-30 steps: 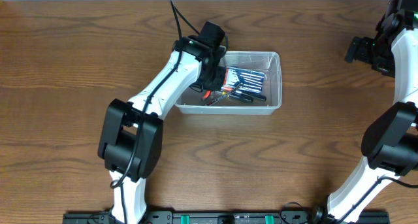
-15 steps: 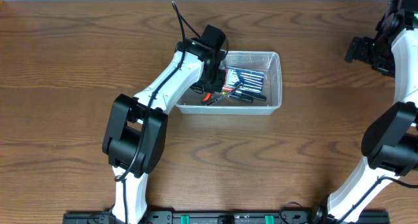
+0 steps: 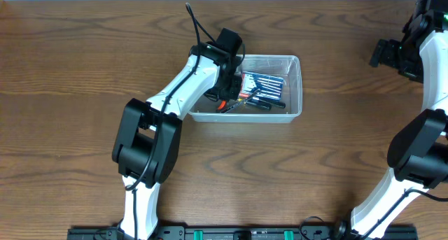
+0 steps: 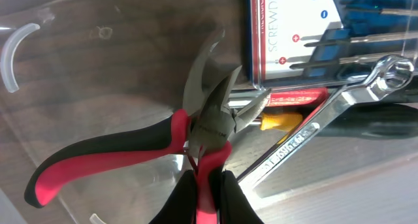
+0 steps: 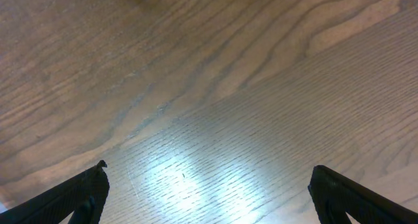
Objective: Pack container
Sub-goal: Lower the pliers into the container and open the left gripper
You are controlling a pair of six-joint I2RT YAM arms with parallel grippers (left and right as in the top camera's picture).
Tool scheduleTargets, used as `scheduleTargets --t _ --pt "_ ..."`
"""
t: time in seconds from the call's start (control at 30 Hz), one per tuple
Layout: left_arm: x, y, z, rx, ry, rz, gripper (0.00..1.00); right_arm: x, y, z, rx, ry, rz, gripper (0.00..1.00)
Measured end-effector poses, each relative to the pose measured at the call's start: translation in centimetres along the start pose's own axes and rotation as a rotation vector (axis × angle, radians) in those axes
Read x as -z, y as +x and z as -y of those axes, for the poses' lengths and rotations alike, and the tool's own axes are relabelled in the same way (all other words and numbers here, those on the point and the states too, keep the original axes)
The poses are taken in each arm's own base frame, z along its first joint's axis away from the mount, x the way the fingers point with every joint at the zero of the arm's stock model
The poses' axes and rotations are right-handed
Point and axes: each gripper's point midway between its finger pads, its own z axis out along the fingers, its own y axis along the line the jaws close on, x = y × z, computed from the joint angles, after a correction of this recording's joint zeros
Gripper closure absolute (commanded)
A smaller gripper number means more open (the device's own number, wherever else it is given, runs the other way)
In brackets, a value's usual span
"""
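We held the pliers tight in our left gripper, down inside the container, nose pointing away from the fingers. Our right gripper was far off, fingers apart

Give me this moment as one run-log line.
left gripper: shut on pliers, inside container | right gripper: open, over table | container holds screwdriver set, wrench

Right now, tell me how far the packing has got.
Done: the screwdriver set case and a wrench lie in the clear container. In hand: the left pincer is shut on one red handle of the pliers, inside the container. Left: let the pliers go and pull out. The right pincer is open over bare table, holding nothing.
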Motion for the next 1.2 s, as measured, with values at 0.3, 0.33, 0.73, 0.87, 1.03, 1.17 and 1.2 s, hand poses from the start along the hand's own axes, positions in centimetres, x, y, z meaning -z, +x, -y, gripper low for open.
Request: scheduleTargets --t 0.3,0.33,0.73,0.87,1.03,1.17,1.2 --pt "0.0 0.0 0.0 0.000 0.000 -0.002 0.87 0.0 0.0 0.0 0.000 0.000 0.000 0.01" --pt "0.0 0.0 0.0 -0.003 0.000 -0.002 0.84 0.0 0.0 0.0 0.000 0.000 0.000 0.01" --pt "0.0 0.0 0.0 -0.007 0.000 0.001 0.58 0.0 0.0 0.0 0.000 0.000 0.000 0.01" --pt "0.0 -0.4 0.1 -0.006 0.003 0.018 0.53 0.0 0.0 0.0 0.000 0.000 0.000 0.01" --pt "0.0 -0.7 -0.2 0.001 0.003 0.026 0.45 0.0 0.0 0.0 0.000 0.000 0.000 0.01" --pt "0.1 -0.8 -0.8 0.014 0.002 0.028 0.41 0.0 0.0 0.0 0.000 0.000 0.000 0.01" --pt "0.1 -0.9 -1.0 0.018 0.000 0.029 0.41 0.0 0.0 0.0 0.000 0.000 0.000 0.01"
